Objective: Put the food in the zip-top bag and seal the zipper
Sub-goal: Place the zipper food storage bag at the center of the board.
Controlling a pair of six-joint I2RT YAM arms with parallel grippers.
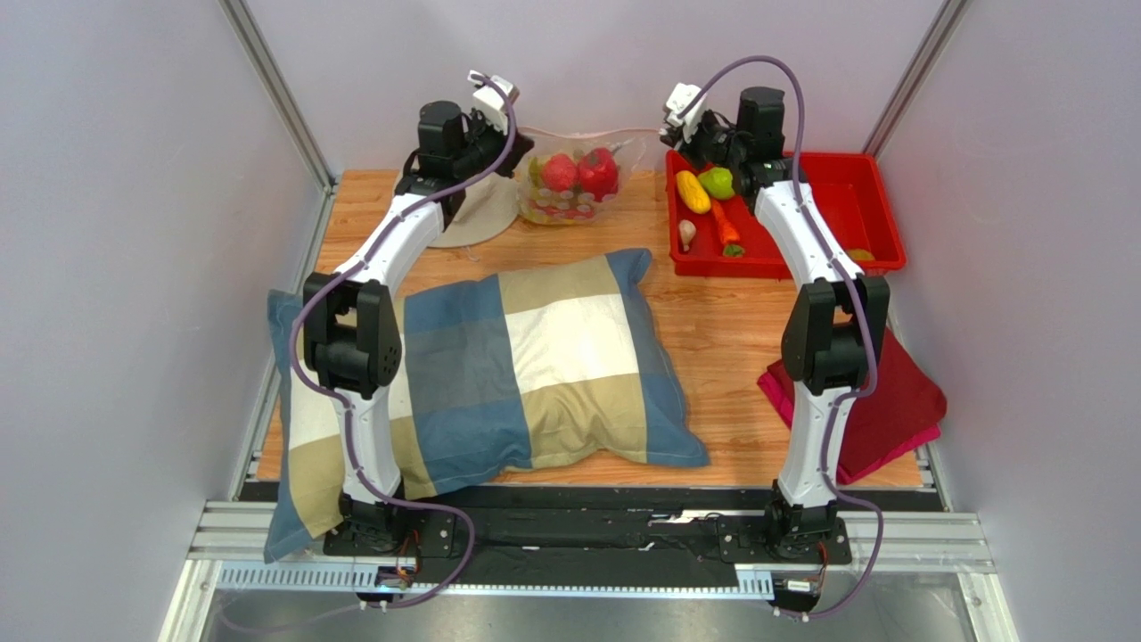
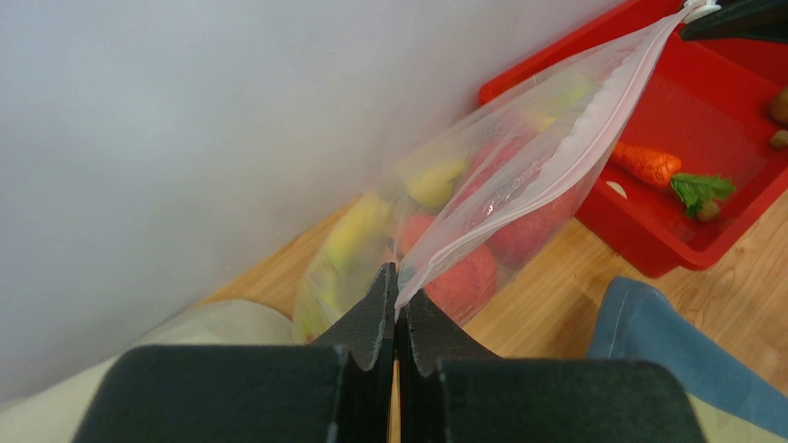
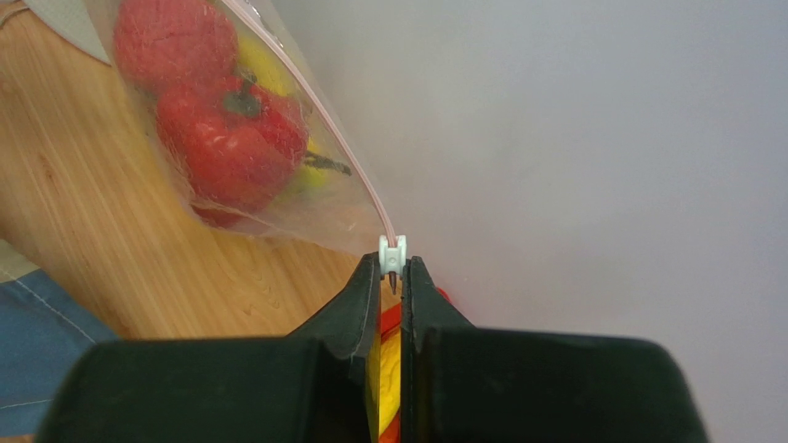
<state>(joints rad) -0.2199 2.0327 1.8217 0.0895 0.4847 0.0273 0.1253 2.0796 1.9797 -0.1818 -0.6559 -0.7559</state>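
The clear zip-top bag [image 1: 573,181] hangs stretched between both grippers at the back of the table. It holds red, yellow and green toy food [image 3: 227,138]. My left gripper [image 2: 398,297] is shut on the bag's left corner at the pink zipper strip [image 2: 546,171]. My right gripper [image 3: 393,268] is shut on the white zipper slider [image 3: 392,255] at the bag's right end. More food, a yellow piece [image 1: 693,191], a green piece [image 1: 718,182] and an orange carrot [image 1: 725,224], lies in the red tray [image 1: 857,201].
A checked pillow [image 1: 536,361] fills the table's middle and left. A beige hat [image 1: 482,214] lies behind the left arm. A red cloth [image 1: 891,401] lies at the right front. Grey walls stand close behind and at both sides.
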